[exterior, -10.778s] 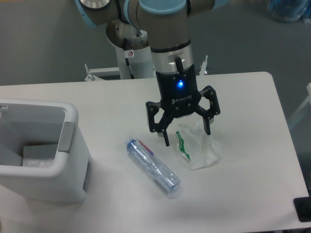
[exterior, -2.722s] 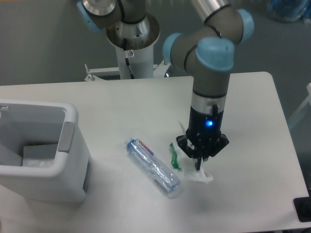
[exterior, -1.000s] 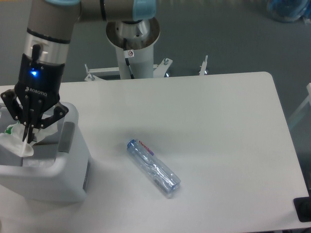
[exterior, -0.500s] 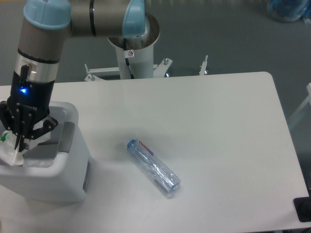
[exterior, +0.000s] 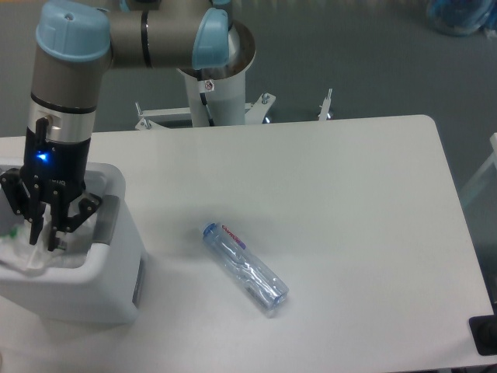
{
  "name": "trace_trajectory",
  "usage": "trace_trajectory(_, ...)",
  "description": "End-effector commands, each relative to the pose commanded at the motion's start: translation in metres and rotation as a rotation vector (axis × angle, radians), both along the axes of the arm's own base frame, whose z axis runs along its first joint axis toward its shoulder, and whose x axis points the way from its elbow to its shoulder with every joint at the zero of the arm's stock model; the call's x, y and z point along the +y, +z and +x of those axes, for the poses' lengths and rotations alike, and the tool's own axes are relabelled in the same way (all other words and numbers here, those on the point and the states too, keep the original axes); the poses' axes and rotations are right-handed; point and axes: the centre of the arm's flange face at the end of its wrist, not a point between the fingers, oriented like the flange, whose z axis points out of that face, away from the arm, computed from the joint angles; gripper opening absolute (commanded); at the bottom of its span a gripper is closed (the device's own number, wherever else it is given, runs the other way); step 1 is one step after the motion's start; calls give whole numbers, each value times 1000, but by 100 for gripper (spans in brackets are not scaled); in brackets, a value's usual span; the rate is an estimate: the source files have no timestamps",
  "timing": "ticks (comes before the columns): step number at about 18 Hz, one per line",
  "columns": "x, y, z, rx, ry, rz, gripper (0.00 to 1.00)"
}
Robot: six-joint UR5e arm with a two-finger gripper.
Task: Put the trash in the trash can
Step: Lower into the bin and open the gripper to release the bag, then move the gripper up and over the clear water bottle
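In the fixed camera view we see the pincer point(exterior: 43, 237) hanging over the open mouth of the white-grey trash can point(exterior: 116, 256) at the left edge of the tabletop point(exterior: 349, 202), its fingers spread apart and clamped on nothing. Just below them the crumpled clear plastic wrapper point(exterior: 22, 250) with its green strip lies inside the can. We also see the crushed clear plastic bottle point(exterior: 245, 268) with a red-blue label lying on its side on the tabletop, well apart from the can.
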Motion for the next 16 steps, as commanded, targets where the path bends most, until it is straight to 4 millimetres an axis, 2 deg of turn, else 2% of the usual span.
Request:
trace_trajectory(3, -3, 14, -3, 5, 6, 24, 83)
trace_trajectory(5, -15, 33, -5, 22, 20, 52, 83)
trace_trajectory(6, -28, 45, -21, 29, 53, 71, 84)
trace_trajectory(7, -44, 54, -50, 34, 110, 82, 88)
trace_trajectory(8, -58, 54, -76, 31, 162, 79, 93)
trace_trajectory(10, -87, 44, -129, -11, 304, 65, 99)
trace_trajectory(11, -108, 34, -166, -85, 452, 63, 100)
trace_trajectory(12, -122, 30, -190, -135, 551, 67, 100)
trace_trajectory(14, -142, 23, -225, -182, 656, 72, 100)
trace_trajectory(15, -147, 18, -234, -185, 676, 63, 100)
trace_trajectory(16, -148, 5, -244, -197, 692, 40, 100)
